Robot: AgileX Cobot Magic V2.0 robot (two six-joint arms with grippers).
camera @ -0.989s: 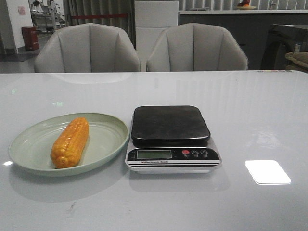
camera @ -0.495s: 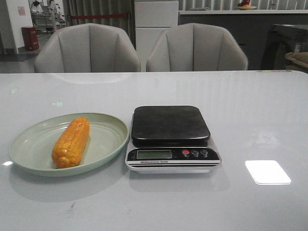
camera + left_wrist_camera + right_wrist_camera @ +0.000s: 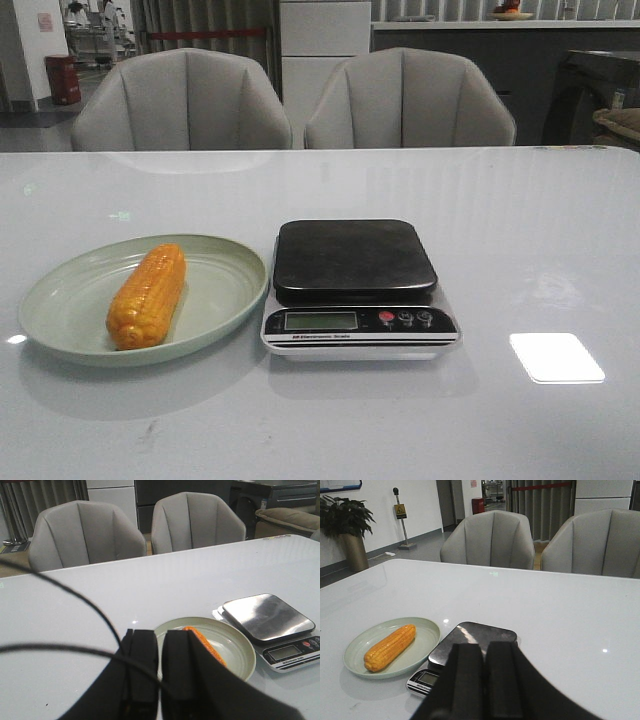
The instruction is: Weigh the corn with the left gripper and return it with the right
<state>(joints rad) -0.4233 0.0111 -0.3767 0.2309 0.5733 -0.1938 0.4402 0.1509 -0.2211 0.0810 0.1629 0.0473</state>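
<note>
Left gripper (image 3: 159, 667) and right gripper (image 3: 485, 680) hung with fingers together, empty. Corn (image 3: 147, 296) lay in the green plate (image 3: 225, 260) beside the scale (image 3: 355, 285); glossy, rigid, likely slippery, best grasped mid-length across its girth.

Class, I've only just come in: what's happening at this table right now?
Nothing is being handled yet. The corn lies in a pale green plate beside a digital scale, whose black platform is bare. The left gripper and the right gripper are both shut, holding nothing and touching nothing, so the weighing has not begun.
</note>
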